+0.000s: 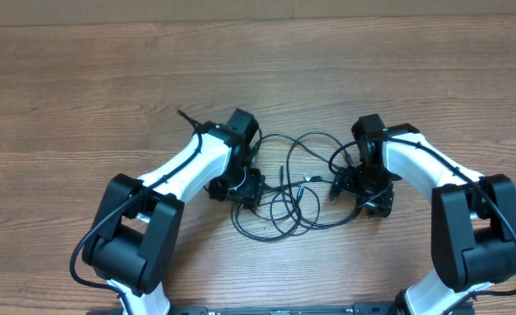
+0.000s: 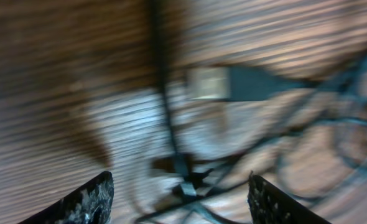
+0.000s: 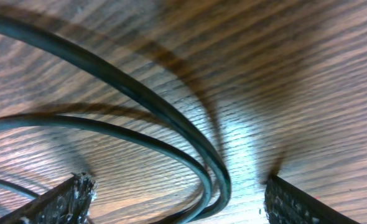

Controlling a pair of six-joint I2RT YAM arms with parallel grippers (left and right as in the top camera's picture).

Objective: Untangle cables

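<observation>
Thin black cables (image 1: 295, 188) lie tangled in loops on the wooden table between my two arms. My left gripper (image 1: 238, 185) is low over the left side of the tangle, open; in the left wrist view (image 2: 178, 202) cable strands (image 2: 171, 143) and a silver plug tip (image 2: 208, 83) lie between and beyond its fingers, blurred. My right gripper (image 1: 363, 188) is low over the right side, open; in the right wrist view (image 3: 177, 199) two curved cable strands (image 3: 190, 137) pass between its fingers on the wood.
The wooden table (image 1: 83, 96) extends around the tangle. The table's far edge meets a pale wall (image 1: 240, 7) at the top. The arm bases stand at the near edge.
</observation>
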